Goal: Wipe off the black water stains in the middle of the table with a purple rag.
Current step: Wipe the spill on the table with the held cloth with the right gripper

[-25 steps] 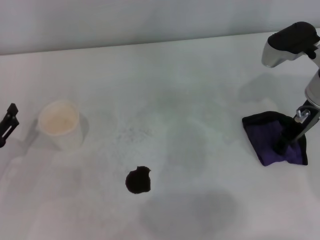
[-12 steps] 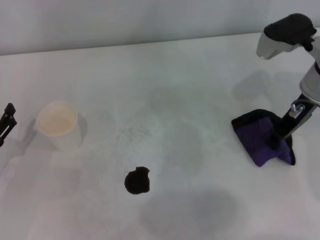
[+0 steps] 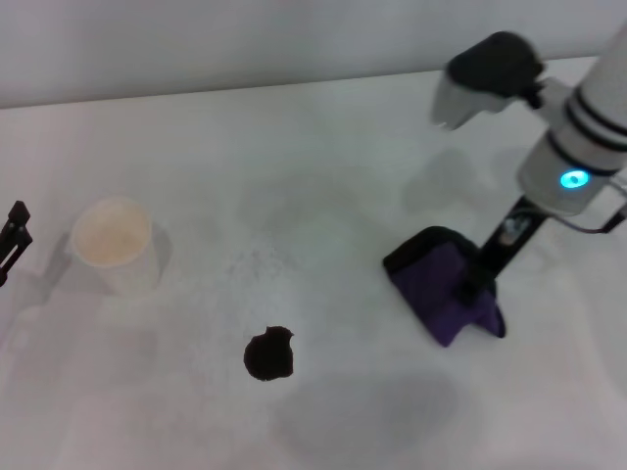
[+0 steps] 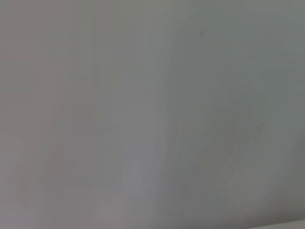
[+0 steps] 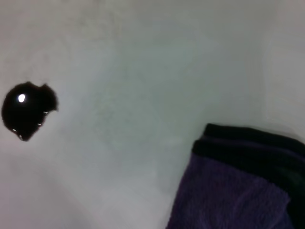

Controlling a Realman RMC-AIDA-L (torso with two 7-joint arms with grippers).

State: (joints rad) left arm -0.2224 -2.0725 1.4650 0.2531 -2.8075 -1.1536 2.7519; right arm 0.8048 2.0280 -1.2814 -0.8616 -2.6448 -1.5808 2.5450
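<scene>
The black water stain (image 3: pixel 268 353) is a small roundish blot on the white table (image 3: pixel 323 186), front of centre. It also shows in the right wrist view (image 5: pixel 27 110). The purple rag (image 3: pixel 439 286) with black edging hangs from my right gripper (image 3: pixel 474 290), which is shut on it and holds it low over the table to the right of the stain, well apart from it. The rag also shows in the right wrist view (image 5: pixel 238 191). My left gripper (image 3: pixel 14 240) is parked at the table's left edge. The left wrist view shows only a plain grey surface.
A white paper cup (image 3: pixel 114 243) stands upright on the left, next to the left gripper. Faint grey speckles (image 3: pixel 260 262) lie between the cup and the stain. The table's far edge meets a grey wall.
My right arm has moved left toward the table's middle, carrying the purple rag with it. The stain, the cup and the left gripper have not moved.
</scene>
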